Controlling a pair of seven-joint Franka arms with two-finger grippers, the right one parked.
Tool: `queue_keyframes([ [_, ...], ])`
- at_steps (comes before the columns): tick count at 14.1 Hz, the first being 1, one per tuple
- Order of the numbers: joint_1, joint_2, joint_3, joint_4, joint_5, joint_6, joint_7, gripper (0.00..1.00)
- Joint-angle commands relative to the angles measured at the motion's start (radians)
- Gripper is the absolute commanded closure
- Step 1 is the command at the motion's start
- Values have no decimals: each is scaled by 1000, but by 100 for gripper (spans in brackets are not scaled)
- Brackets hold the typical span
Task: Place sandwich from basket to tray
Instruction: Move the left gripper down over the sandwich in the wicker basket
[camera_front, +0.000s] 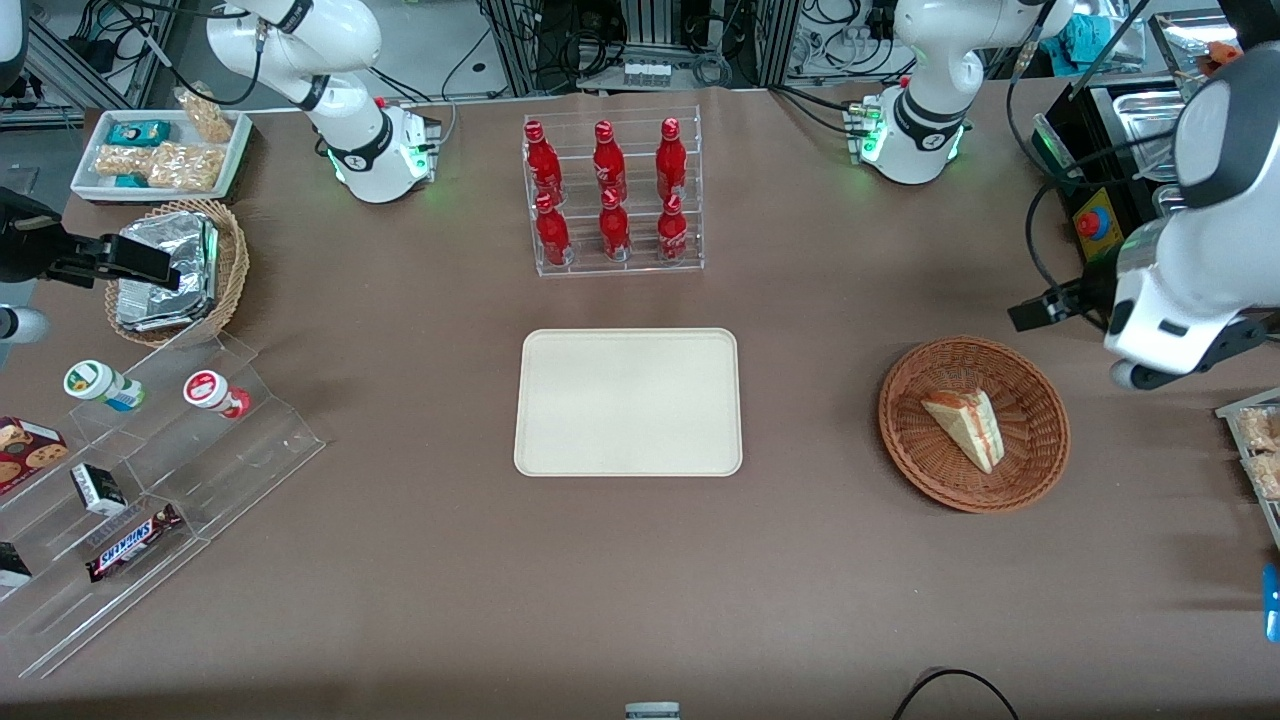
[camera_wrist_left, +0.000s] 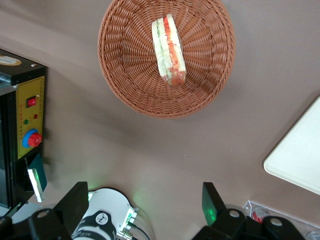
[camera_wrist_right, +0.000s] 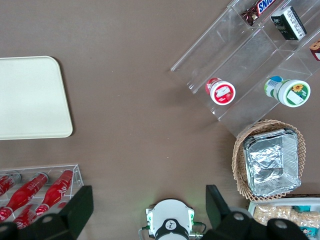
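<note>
The sandwich (camera_front: 965, 425) (camera_wrist_left: 169, 50), a pale bread wedge with a red-orange stripe, lies in the round reddish-brown wicker basket (camera_front: 905, 440) (camera_wrist_left: 125, 75). The cream tray (camera_front: 628, 400) (camera_wrist_left: 300, 160) sits flat mid-table with nothing on it, beside the basket toward the parked arm's end. My gripper (camera_front: 1040, 305) (camera_wrist_left: 145, 192) hangs high above the table, a little farther from the front camera than the basket and toward the working arm's end. It is open, with its fingers (camera_wrist_left: 212, 200) wide apart and just bare table and part of a white arm base in view between them.
A clear rack of red bottles (camera_front: 612, 195) stands farther from the front camera than the tray. A black control box with a red button (camera_front: 1095, 225) (camera_wrist_left: 22, 125) sits near my arm. Snack shelves (camera_front: 150, 480) and a foil-packet basket (camera_front: 175, 270) lie toward the parked arm's end.
</note>
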Motion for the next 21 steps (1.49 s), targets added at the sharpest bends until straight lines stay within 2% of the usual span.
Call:
queue_keyframes([
  [1, 7, -20, -3, -165, 16, 148, -28, 0],
  [3, 9, -34, -1, -301, 18, 311, -48, 0],
  [6, 3, -31, -3, -476, 21, 608, -252, 0],
  [10, 9, 16, -3, -557, 18, 825, -321, 0],
  [21, 11, 128, 46, -572, 25, 976, -331, 0],
])
